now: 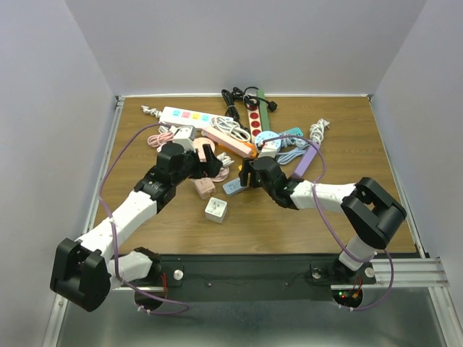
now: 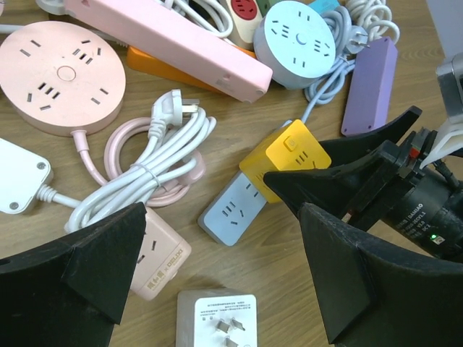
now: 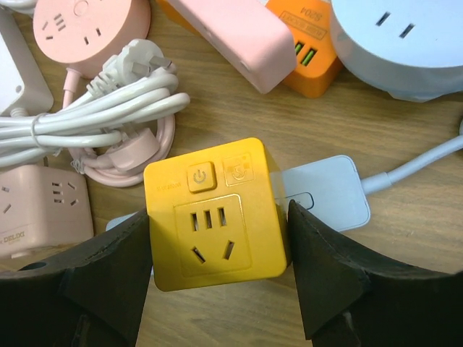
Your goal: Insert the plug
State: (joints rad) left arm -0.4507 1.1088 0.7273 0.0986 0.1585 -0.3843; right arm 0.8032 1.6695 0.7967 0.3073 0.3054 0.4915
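Seating the yellow cube [image 3: 217, 217] onto the blue strip [image 3: 327, 194] seems under way, with the right claw [image 3: 217, 233] grasping it. The left claw [image 2: 217, 217] hangs released; the right claw letting go of the cube likely comes next.

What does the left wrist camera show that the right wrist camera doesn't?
Only left wrist: the white pronged adapter, the purple strip, and the right pincer seen from outside.
Only right wrist: the yellow cube face-on, with its socket holes and power button, gripped in that pincer.
Both: the yellow cube, white coiled cable, pink cube socket and pink strip.
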